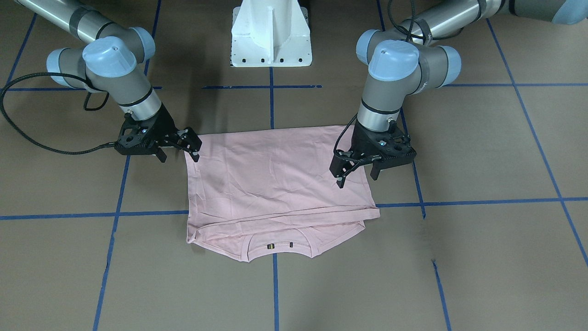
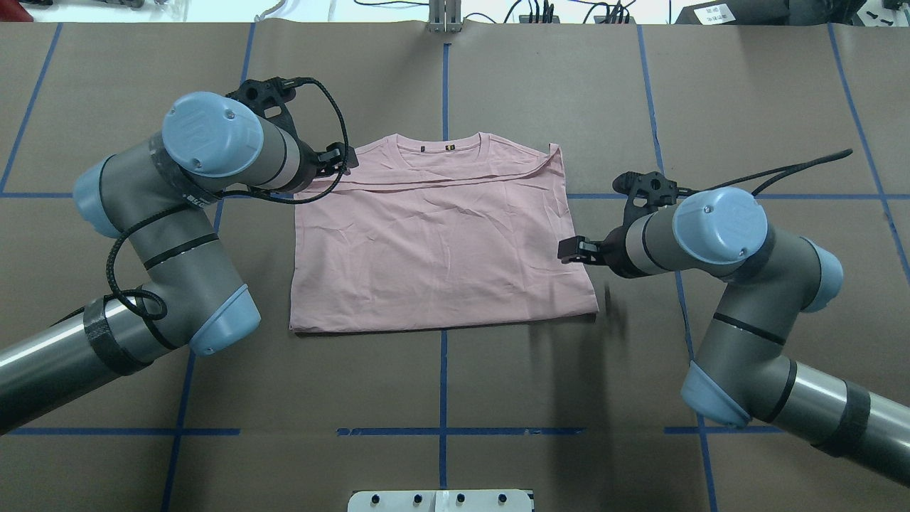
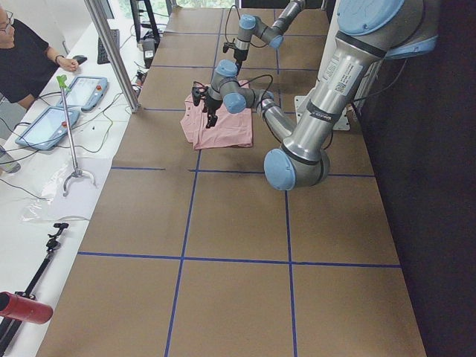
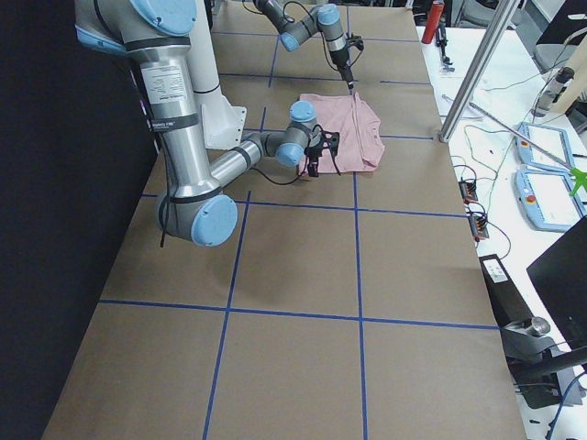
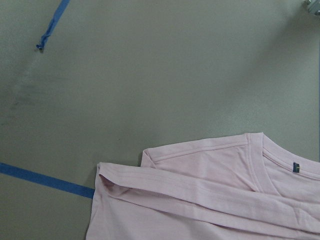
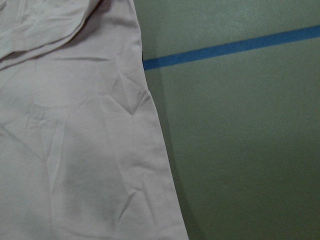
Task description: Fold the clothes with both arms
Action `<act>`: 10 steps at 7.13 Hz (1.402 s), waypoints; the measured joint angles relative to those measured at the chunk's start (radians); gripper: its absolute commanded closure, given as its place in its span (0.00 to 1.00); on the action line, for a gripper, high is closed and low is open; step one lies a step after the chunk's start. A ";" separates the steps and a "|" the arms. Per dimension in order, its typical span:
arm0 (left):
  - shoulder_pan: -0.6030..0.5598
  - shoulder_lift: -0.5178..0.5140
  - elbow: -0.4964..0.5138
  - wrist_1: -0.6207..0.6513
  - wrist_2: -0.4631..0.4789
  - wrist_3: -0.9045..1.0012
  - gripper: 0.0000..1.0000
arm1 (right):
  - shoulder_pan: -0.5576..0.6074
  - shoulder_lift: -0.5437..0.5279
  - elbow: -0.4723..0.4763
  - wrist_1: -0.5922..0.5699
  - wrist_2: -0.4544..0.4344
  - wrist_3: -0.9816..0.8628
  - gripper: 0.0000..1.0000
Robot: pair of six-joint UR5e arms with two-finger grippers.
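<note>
The clothes are one pale pink T-shirt lying flat on the brown table, folded in half with its hem edge just short of the ribbed collar on the side away from the robot. No print shows. My left gripper hangs open just above the shirt's left edge. On the opposite side my right gripper is also open, its fingers at the shirt's right edge. Neither holds cloth. The left wrist view shows the collar corner; the right wrist view shows the side edge.
The white pedestal base stands behind the shirt. Blue tape lines grid the brown table. A black cable loops beside the right arm. A person sits at a side bench with control tablets.
</note>
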 measured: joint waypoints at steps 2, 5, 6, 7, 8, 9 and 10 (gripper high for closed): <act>0.001 0.000 -0.005 0.000 -0.001 -0.004 0.00 | -0.026 -0.002 0.001 -0.020 -0.002 0.000 0.02; 0.001 0.001 -0.006 0.000 -0.002 -0.005 0.00 | -0.053 -0.003 0.000 -0.042 0.000 0.000 0.13; 0.001 0.001 -0.006 0.000 -0.002 -0.005 0.00 | -0.059 -0.003 -0.001 -0.043 0.002 0.000 0.42; 0.001 0.001 -0.006 0.000 -0.002 -0.005 0.00 | -0.061 -0.003 -0.002 -0.043 0.004 0.000 0.81; 0.001 0.001 -0.006 0.000 -0.002 -0.005 0.00 | -0.061 -0.003 -0.003 -0.044 0.006 -0.001 1.00; 0.002 0.001 -0.006 0.000 -0.002 -0.005 0.00 | -0.062 -0.003 -0.003 -0.044 0.008 -0.004 1.00; 0.002 0.001 -0.006 0.000 -0.001 -0.005 0.00 | -0.062 -0.002 -0.003 -0.053 0.011 -0.007 1.00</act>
